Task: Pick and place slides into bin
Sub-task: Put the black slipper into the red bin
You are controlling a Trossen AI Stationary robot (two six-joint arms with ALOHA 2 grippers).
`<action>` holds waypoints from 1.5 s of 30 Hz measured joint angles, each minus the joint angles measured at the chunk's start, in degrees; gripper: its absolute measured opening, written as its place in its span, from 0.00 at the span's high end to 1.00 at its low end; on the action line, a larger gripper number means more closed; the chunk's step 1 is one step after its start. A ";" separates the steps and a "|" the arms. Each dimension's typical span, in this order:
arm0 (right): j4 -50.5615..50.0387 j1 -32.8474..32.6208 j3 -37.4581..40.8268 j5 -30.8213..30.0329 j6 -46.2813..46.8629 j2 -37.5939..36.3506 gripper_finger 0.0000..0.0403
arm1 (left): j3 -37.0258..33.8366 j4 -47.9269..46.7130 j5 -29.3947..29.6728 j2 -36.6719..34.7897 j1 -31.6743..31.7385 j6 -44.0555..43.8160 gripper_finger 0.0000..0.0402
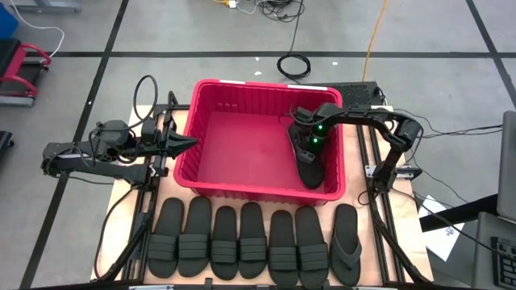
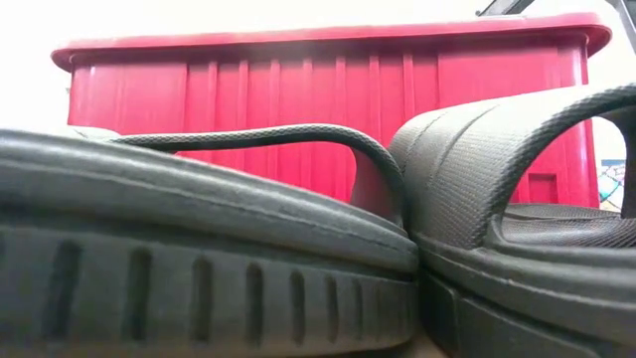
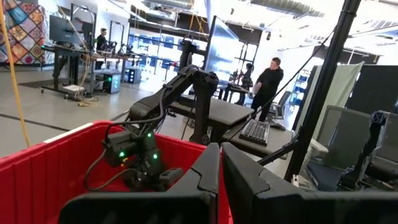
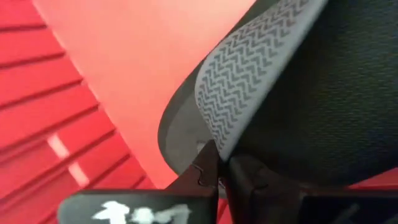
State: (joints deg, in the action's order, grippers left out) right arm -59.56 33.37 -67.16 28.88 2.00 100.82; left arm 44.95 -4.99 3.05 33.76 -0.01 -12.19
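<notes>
The right claw [image 1: 309, 153] pinches a matte black rubber sandal [image 1: 311, 165] inside the large red plastic crate [image 1: 211, 137]. The left claw [image 1: 189, 143], pressed together, waits at the crate's left rim.

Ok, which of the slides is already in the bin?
The one along the bin's right wall, under the right tool: slide. The other seven lie in a row on the table in front of the bin.

Seven slides [image 1: 252, 245] lined before bin [image 1: 197, 121]; one [image 1: 310, 165] inside.
</notes>
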 joint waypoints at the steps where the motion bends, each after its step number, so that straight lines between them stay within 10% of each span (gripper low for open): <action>1: 0.85 0.01 0.00 0.03 1.10 0.02 1.00 | 0.00 0.00 -0.02 0.00 -0.02 0.00 0.95; 9: 3.75 -0.07 0.03 1.19 -0.90 -0.30 0.97 | 0.00 0.02 -0.06 0.00 -0.02 -0.59 0.95; 25: 5.51 -0.10 -3.33 1.04 1.55 -9.87 0.57 | 0.00 0.00 -0.19 0.00 -0.02 -0.42 0.95; 45: -26.23 -18.77 -34.21 -2.41 0.61 -38.37 0.64 | 0.00 -3.61 -0.08 -0.02 -0.02 -0.33 0.95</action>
State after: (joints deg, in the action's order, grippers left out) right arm -85.79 14.61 -101.37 26.47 2.61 62.45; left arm 44.95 -8.60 2.96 33.74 -0.03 -12.51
